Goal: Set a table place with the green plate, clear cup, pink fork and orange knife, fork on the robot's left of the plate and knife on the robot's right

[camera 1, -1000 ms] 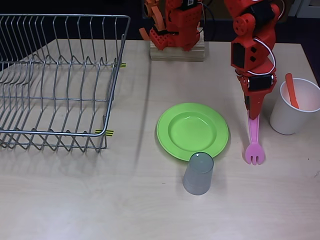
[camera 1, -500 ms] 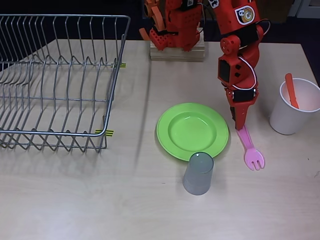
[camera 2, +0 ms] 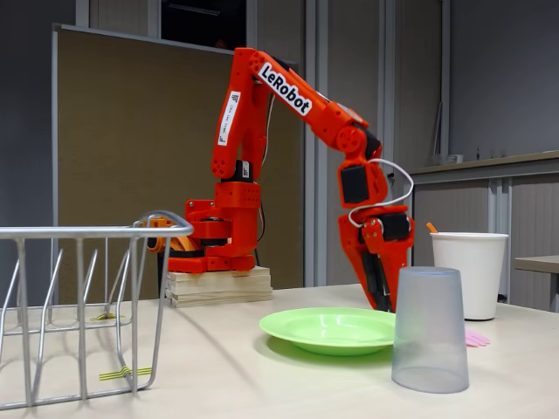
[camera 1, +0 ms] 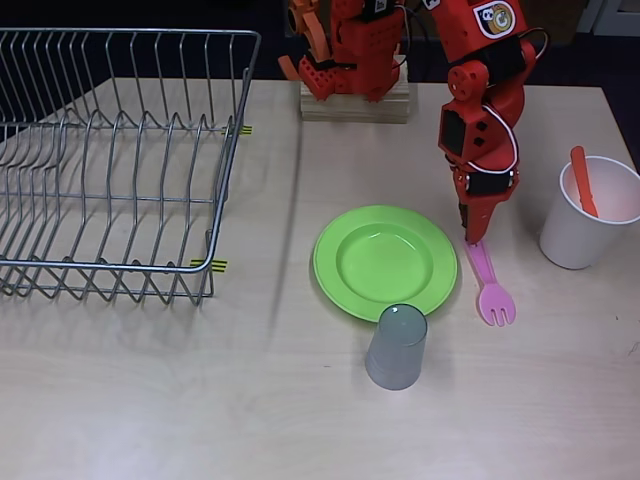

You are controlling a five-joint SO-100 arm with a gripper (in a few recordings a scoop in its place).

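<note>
Counting one green plate (camera 1: pixel 386 261), one clear cup (camera 1: pixel 397 346) upside down, one pink fork (camera 1: pixel 489 287), one orange knife (camera 1: pixel 583 181) in white paper cup (camera 1: pixel 585 228). Gripper (camera 1: pixel 473 238) tip at fork handle end, right of plate; jaws shut.

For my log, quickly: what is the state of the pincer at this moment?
Pincer: low at the handle end of the pink fork, which lies on the table beside the green plate; it is still closed on the fork.

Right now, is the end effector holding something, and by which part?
The end effector sits at the pink fork's handle end; it grips the fork there.
</note>
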